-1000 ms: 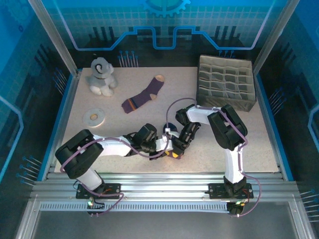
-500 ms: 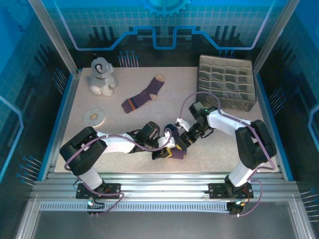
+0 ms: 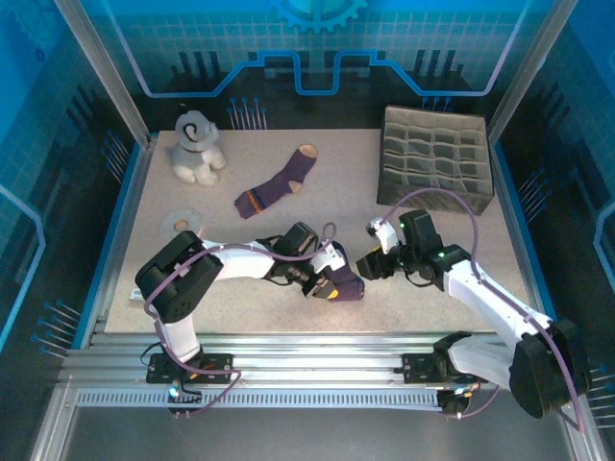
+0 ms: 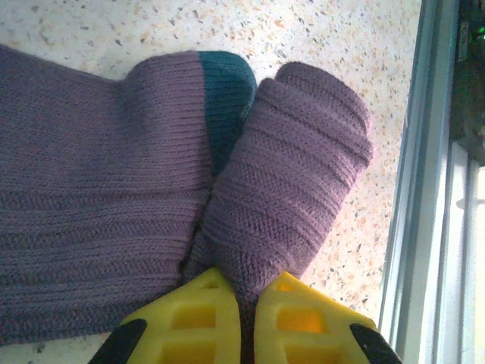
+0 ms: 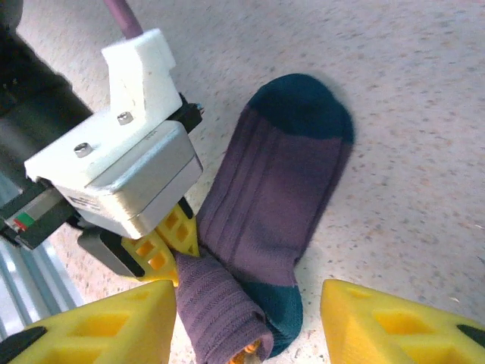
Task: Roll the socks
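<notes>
One of the socks (image 3: 342,286), purple with navy toe and heel, lies near the table's front edge, its cuff end rolled up. My left gripper (image 3: 322,279) is shut on that roll (image 4: 295,182), yellow fingers (image 4: 193,318) pinching the knit. The flat foot part (image 5: 280,174) stretches away from the roll, with the left gripper (image 5: 168,241) beside it. My right gripper (image 3: 369,266) hangs just right of the sock, open; its fingers (image 5: 98,326) stand wide above the table, clear of the roll. The other sock (image 3: 277,184), tan-toed, lies flat farther back.
A grey plush toy (image 3: 197,147) sits at the back left. A grey divided organiser box (image 3: 437,158) stands at the back right. A white ring (image 3: 181,223) lies on the left. The metal front rail (image 4: 424,227) runs close beside the roll.
My right arm has drawn back to the right, off the sock, and its jaws have opened. The left gripper stays shut on the roll and has shifted slightly.
</notes>
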### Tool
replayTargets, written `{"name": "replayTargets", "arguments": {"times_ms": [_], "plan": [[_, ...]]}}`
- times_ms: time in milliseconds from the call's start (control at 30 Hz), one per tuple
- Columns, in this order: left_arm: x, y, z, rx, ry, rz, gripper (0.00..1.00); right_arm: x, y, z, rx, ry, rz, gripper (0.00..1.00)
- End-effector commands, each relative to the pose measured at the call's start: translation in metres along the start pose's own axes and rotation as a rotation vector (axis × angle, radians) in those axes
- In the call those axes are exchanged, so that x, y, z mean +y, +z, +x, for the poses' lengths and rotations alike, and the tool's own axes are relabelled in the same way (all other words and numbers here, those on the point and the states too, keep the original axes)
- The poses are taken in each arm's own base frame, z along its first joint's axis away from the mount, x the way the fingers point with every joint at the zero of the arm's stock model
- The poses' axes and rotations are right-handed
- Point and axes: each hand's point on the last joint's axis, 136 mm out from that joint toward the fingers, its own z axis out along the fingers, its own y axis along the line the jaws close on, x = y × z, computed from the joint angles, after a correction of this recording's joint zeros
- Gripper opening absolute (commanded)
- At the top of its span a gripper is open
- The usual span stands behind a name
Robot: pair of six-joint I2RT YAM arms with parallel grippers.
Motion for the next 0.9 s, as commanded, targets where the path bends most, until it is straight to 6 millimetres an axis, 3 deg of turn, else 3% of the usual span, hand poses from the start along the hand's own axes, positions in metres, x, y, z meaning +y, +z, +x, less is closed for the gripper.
{"name": "replayTargets", "arguments": {"times_ms": [0, 167, 400, 867], "plan": [[0.017, 0.005, 0.033, 0.114, -0.218, -0.035, 0.00, -0.013, -0.006, -0.007, -0.066, 0.134, 0.067, 0.51], [0.023, 0.003, 0.029, 0.108, -0.343, -0.031, 0.00, -0.010, 0.002, 0.015, 0.000, 0.270, 0.038, 0.47], [0.033, -0.001, 0.027, 0.094, -0.499, -0.018, 0.00, -0.005, 0.015, 0.041, 0.054, 0.312, 0.022, 0.48], [0.035, 0.003, 0.032, 0.126, -0.542, -0.014, 0.00, 0.004, 0.056, 0.047, 0.177, 0.287, -0.009, 0.50]]}}
